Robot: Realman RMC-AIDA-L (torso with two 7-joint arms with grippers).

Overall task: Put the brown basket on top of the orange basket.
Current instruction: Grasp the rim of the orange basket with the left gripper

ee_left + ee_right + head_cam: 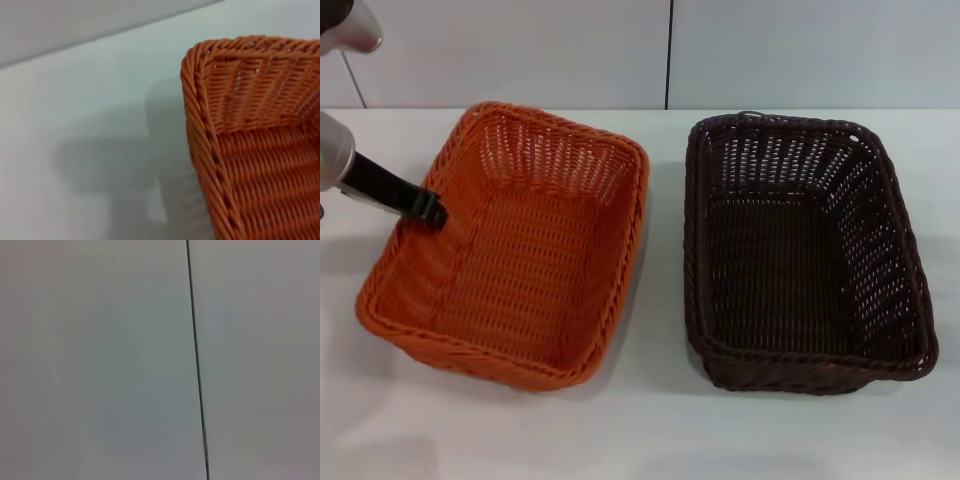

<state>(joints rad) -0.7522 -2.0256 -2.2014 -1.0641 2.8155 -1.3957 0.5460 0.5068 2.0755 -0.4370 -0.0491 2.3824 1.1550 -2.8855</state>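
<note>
The orange basket (515, 250) sits on the left of the white table, empty. The brown basket (800, 250) sits beside it on the right, also empty, with a narrow gap between them. My left gripper (423, 208) reaches in from the left, and its black tip is at the orange basket's left rim, about midway along it. The left wrist view shows the far left corner of the orange basket (250, 145) close up. My right gripper is out of view; the right wrist view shows only a pale wall with a dark seam (196, 360).
The white table (650, 430) runs to a pale wall at the back, with a dark vertical seam (668, 55). Bare table lies in front of both baskets and to the left of the orange one (90, 150).
</note>
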